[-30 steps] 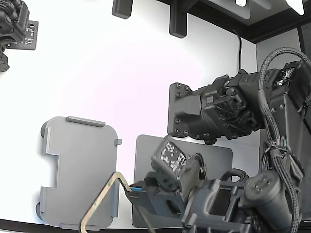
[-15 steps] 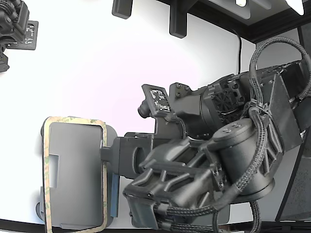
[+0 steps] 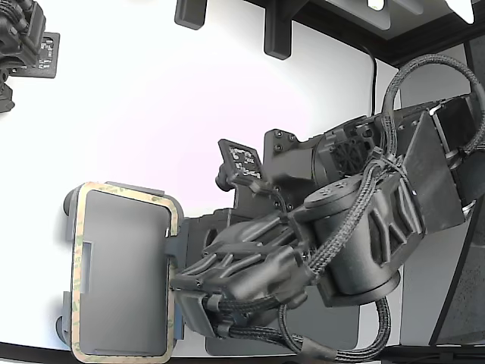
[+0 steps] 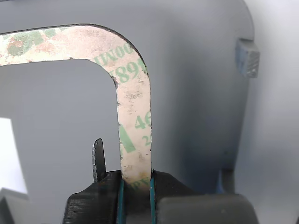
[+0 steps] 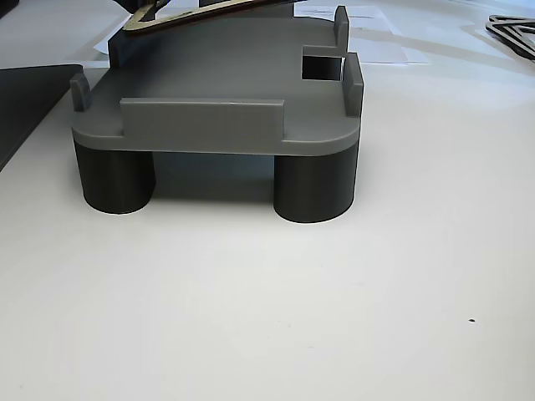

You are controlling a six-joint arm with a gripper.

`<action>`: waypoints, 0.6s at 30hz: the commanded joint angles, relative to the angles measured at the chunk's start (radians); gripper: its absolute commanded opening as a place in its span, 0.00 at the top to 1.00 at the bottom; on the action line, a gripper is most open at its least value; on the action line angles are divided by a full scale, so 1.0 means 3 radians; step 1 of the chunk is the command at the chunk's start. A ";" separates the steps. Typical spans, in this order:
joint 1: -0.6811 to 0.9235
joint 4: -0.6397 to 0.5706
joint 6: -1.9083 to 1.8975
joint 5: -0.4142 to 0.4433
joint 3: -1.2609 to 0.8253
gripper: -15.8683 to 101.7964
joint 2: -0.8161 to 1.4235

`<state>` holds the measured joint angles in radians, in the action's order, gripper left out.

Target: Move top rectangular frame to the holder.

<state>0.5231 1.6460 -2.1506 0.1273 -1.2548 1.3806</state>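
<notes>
In the exterior view the arm (image 3: 341, 235) fills most of the right half of the frame, all black housings and braided cables, reaching toward the lower left where the light grey holder (image 3: 125, 269) sits on the white table (image 3: 151, 98). The tan-olive frame (image 3: 171, 250) lies over the holder, its outline running close to the holder's rim on all four sides, and the gripper (image 3: 176, 262) meets the frame's side nearest the arm. A darker grey mat (image 3: 333, 334) peeks out under the arm at the bottom, and a second black device (image 3: 23, 45) sits in the upper left corner. In the wrist view the frame (image 4: 133, 121) shows one rounded corner with green print on its pale mottled surface, and its straight side drops down into the gripper (image 4: 135, 186) at the bottom edge, where the two fingers are clamped on it from either side (blue pads (image 4: 120, 200) show right against the strip); the grey holder (image 4: 196, 84) fills the background with one small raised tab at the upper right. In the other view, a low side-on look, the holder (image 5: 217, 125) stands on its round feet in the upper half of the frame, and the frame (image 5: 209, 10) shows at the top edge, tilted, with its left end down near the holder's surface and the rest rising toward the right.
</notes>
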 commanded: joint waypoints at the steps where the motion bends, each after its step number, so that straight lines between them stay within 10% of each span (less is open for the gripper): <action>1: -0.0061 0.0036 0.0026 -0.0036 0.0036 0.97 0.0056; 18: -0.0092 0.0036 0.0133 -0.0051 -0.0077 0.97 -0.0031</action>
<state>0.5108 1.6460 -2.1123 0.1135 -1.2993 1.3468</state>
